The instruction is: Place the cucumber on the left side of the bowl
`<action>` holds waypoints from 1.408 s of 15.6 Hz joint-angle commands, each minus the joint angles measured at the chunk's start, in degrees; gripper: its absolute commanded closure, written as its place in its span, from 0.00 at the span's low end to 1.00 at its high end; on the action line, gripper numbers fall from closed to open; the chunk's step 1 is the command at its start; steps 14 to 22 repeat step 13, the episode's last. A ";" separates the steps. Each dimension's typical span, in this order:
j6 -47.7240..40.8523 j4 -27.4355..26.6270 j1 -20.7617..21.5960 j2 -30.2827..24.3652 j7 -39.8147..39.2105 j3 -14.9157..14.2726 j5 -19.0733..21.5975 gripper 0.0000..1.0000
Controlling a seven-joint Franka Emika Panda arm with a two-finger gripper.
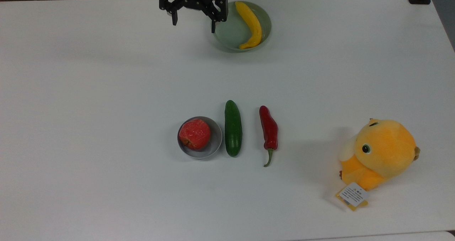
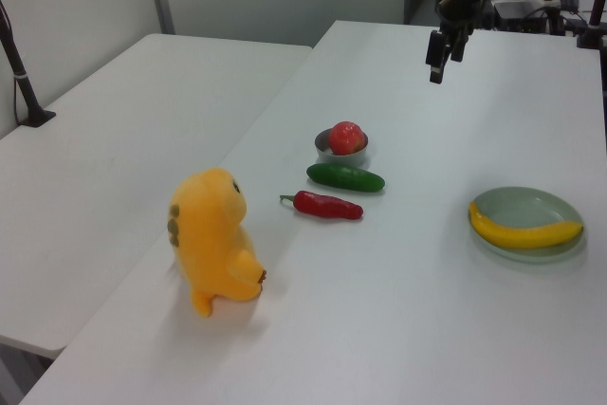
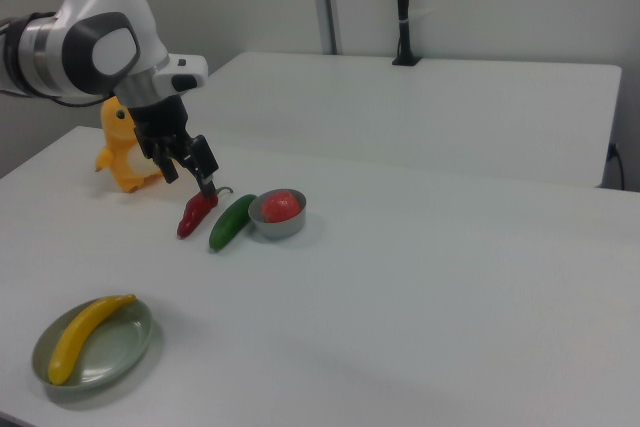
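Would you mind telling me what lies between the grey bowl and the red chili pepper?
The cucumber lies between the bowl and the red chili pepper, close beside the bowl's rim, apart from the pepper; the top view shows this.

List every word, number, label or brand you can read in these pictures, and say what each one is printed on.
None can be read.
The white tag on the orange plush toy carries dark printed lines in the top view: too small and blurred to read.
The cucumber, bowl, apple and chili carry no lettering.
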 commanded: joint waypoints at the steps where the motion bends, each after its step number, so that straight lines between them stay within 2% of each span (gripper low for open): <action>1: 1.42 -0.65 0.44 0.03 -0.99 -0.28 1.78 0.00; 5: 1.24 -0.13 -1.05 0.99 -2.56 1.20 1.78 0.00; 8: 1.33 0.57 -4.65 2.22 -4.86 5.68 1.78 0.00; 22: 1.33 0.67 -4.57 2.05 -4.51 5.87 2.31 0.00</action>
